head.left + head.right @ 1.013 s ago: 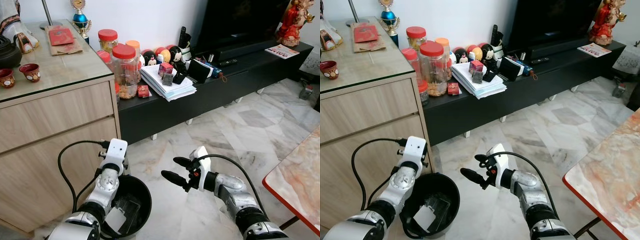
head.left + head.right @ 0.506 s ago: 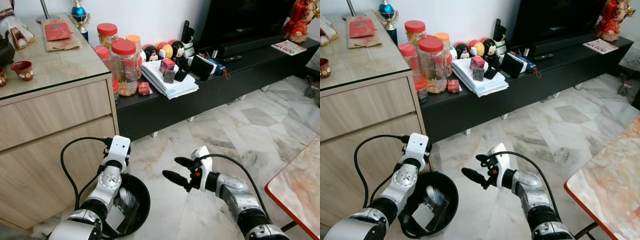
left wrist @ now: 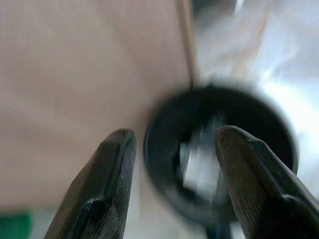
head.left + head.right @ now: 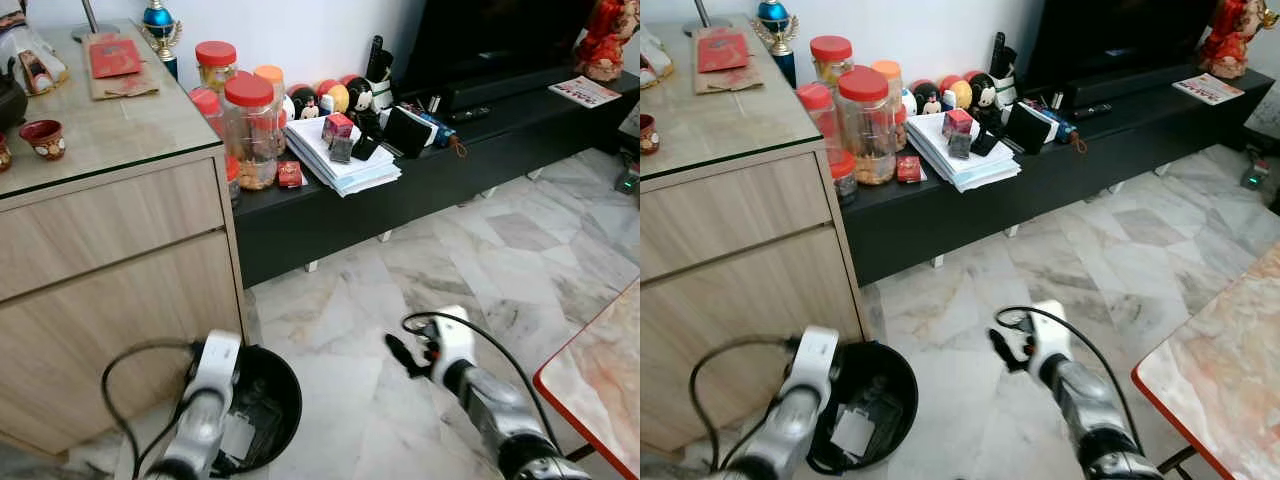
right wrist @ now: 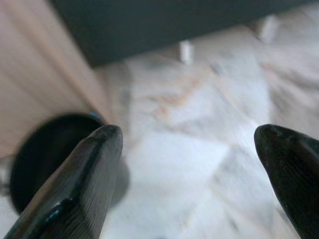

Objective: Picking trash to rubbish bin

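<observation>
Black plastic rubbish bin is seen on the marble floor, set against the foot of the wooden cabinet. Pale trash is made out lying inside the bin; its kind cannot be told, and in the left wrist view it is reduced to a blur. The bin's near side is partly covered by the left arm and its cable.

The left claw is held above the bin, its two fingers spread apart with nothing between them; in the head views the claw itself is hidden behind the blurred wrist.

The right claw is held low over the floor, well apart from the bin, fingers spread wide and empty. In the head views it is seen end-on and is small and smeared.

Further back, red-lidded jars and a paper stack are noted on the dark low shelf. A red-edged worktop is cut off at the frame's edge.
</observation>
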### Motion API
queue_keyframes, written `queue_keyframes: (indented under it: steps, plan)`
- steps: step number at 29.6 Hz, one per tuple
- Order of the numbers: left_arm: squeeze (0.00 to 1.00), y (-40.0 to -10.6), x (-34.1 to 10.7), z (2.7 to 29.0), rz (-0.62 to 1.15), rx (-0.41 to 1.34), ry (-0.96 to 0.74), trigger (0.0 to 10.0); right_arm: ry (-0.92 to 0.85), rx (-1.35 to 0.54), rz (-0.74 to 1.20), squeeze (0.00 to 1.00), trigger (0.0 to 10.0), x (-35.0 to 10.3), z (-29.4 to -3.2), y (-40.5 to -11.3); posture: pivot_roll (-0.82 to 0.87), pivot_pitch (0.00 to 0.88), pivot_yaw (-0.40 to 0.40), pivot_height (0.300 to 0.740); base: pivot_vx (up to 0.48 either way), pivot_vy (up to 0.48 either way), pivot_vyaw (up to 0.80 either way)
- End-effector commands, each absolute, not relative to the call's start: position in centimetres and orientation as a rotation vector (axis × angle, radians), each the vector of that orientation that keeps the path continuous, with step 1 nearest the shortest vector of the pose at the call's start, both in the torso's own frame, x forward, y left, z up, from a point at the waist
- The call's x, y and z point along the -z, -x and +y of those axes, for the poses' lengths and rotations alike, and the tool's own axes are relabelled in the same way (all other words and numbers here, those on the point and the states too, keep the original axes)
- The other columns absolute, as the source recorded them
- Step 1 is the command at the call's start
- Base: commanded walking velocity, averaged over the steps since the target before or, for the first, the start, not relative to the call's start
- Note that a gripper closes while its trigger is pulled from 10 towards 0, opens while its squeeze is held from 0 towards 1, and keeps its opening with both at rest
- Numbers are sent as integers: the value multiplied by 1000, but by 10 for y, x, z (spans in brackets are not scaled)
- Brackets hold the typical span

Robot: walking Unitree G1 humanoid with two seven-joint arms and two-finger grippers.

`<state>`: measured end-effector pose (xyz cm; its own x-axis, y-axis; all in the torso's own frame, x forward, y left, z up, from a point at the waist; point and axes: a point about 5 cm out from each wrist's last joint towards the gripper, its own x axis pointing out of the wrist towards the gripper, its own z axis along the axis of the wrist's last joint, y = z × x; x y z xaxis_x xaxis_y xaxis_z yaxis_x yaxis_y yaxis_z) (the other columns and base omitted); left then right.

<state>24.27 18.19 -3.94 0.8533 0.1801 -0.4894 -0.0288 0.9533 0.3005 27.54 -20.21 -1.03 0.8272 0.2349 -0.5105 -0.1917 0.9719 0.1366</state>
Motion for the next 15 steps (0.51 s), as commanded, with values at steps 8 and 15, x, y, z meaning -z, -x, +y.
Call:
queue_keyframes:
  steps: [8, 15]
  plan:
    - [0, -199, 68, 197, 728, -213, -227, 10000, -144, -42, 702, 0, 10000, 44, -216, -236, -4, 39, -96, 740, 0, 0, 0]
    - [0, -186, 76, 198, 794, -215, -211, 10000, -151, 49, 793, 0, 10000, 60, -223, -211, 4, 22, -87, 740, 0, 0, 0]
